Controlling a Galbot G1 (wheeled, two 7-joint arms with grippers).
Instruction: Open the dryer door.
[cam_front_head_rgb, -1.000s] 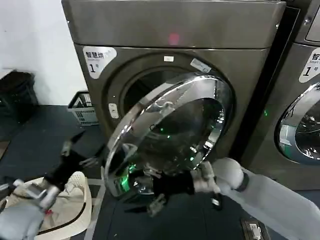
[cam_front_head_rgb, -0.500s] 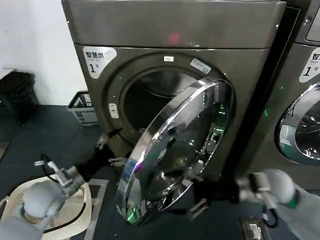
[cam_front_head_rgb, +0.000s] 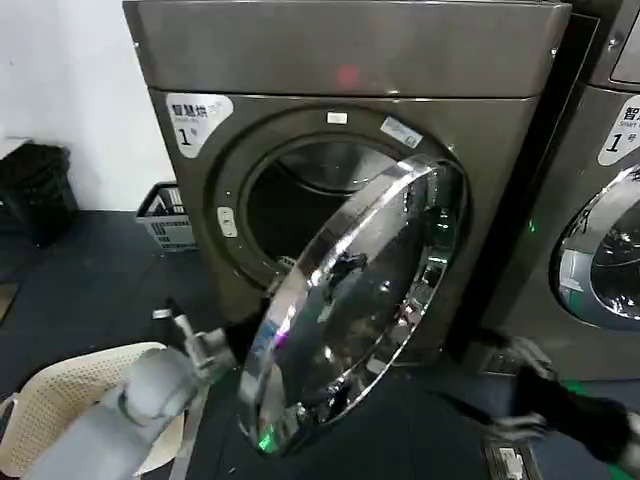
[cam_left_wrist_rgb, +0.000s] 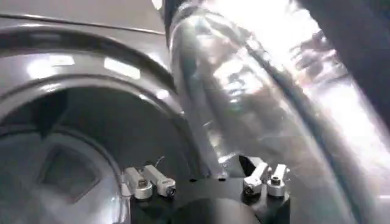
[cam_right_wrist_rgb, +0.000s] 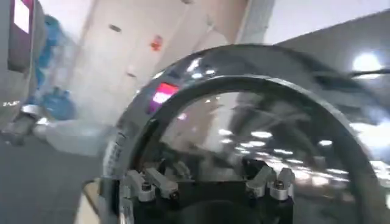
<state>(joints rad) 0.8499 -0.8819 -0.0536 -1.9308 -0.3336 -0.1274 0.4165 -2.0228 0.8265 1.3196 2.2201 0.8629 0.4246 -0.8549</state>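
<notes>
Dark floor (cam_front_head_rgb: 90, 290) (white wall (cam_front_head_rgb: 60, 90) behind) under the dryer (cam_front_head_rgb: 350, 60).

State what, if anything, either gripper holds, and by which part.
Nothing. The left gripper sits behind the dryer door; the right gripper is clear of it.

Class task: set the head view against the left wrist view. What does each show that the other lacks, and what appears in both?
Head view alone: the whole dryer with its white "1" label and pink light, a second machine on the right, a grey basket on the floor, and both arms low in front.

Left wrist view alone: the left claw, open, close behind the door's edge.

Both: the dryer door swung partly open, its chrome ring shining, and the dark drum opening behind it.
</notes>
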